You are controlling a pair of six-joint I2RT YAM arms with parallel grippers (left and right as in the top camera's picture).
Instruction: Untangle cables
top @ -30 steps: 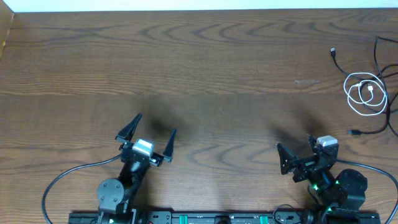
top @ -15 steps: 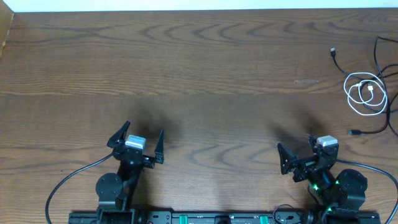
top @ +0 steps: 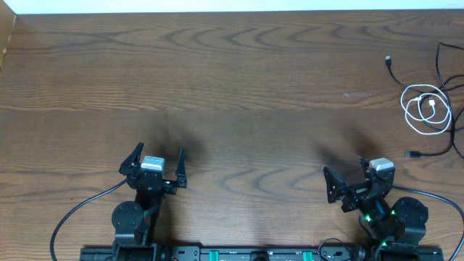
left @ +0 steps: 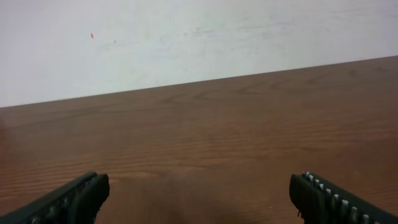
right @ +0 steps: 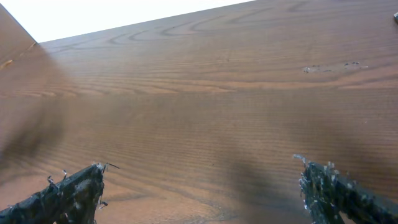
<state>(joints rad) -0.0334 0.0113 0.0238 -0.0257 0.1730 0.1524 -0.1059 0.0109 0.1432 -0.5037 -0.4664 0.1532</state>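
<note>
While both arms sit low at the near edge of the brown wood-grain table [top: 239,72], the overhead view puts the work far off. A thin white cable wound in a loose coil [top: 433,104] lies by the far right margin. Thin black plug-ended cords [top: 395,72] lie beside it and seemingly across it, some running out of frame. The left gripper [top: 159,152] and the right gripper [top: 342,168] each stand with fingers spread wide, holding nothing, well apart from the cords and from each other.

The likely trouble is the reach. The right arm must stretch forward and right, and fingers far thicker than the cords could pinch two strands at once or scrape bare wood. A pull toward the margin might tighten the snarl, or drag cords over a table edge that is not shown. If the left arm crosses to help, the two arms could clash. The middle and left of the table offer broad room for laying cords out.

From the left wrist, the left gripper [left: 199,196] gapes over bare wood. The table's far edge meets a pale wall [left: 186,37], with no cable in sight.

From the right wrist, the right gripper [right: 202,186] is likewise splayed above the grain, with a faint scuff [right: 329,67] ahead. The cords are not clearly in view.
</note>
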